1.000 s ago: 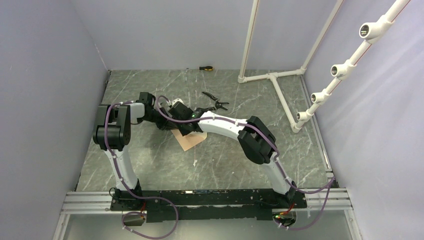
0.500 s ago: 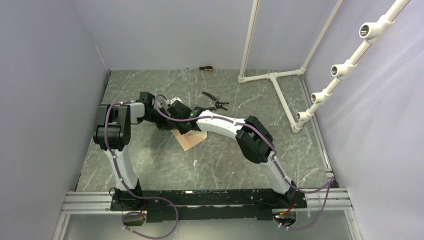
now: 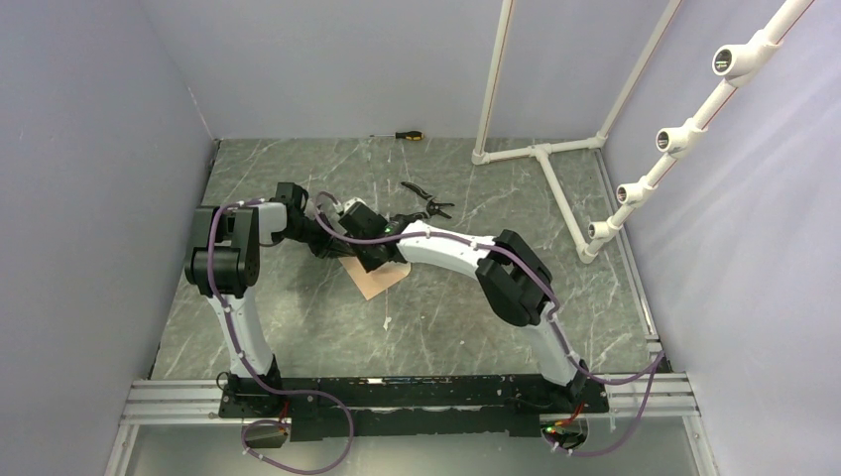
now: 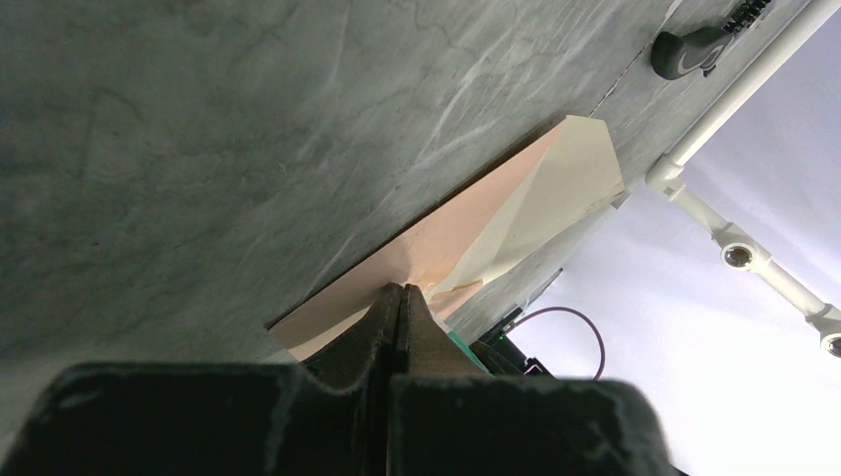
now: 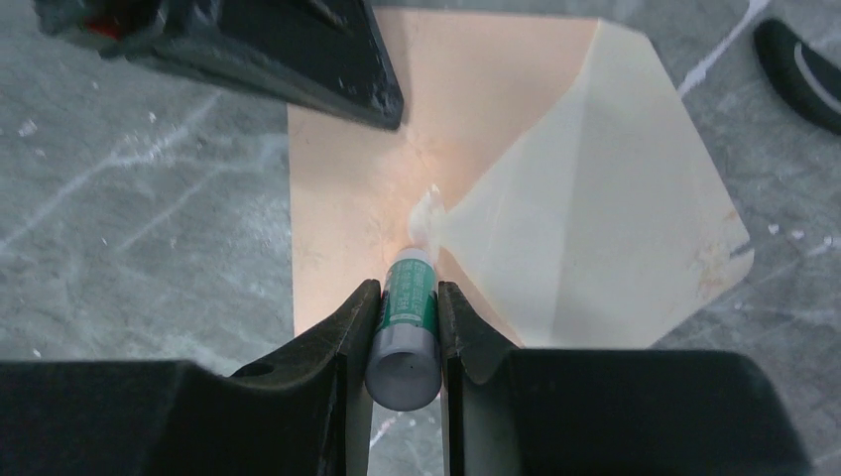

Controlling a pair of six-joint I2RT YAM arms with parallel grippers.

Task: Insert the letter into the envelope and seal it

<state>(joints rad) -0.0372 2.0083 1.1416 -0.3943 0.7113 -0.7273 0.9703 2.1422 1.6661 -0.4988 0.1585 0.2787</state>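
Two stray tools sit on the marble-look table (image 3: 298,327) beyond the arms: a screwdriver (image 3: 408,135) at the far edge and black pliers (image 3: 424,204) just past the envelope (image 5: 342,198). A white pipe frame (image 3: 540,151) stands off to the right, well apart from everything. From above we barely see the envelope, because the arms crowd over it and only its near corner pokes out.

It lies flat on the table with its pointed flap (image 5: 595,198) open, cream side up. The right gripper (image 5: 407,297) is clamped on a green-and-white glue stick (image 5: 405,342). The stick's tip sits right at the V-shaped notch in the envelope's body, where a small white smear (image 5: 426,210) shows. The left gripper (image 4: 399,295) has its fingers squeezed together, tips touching the envelope near its edge, across from the glue stick.
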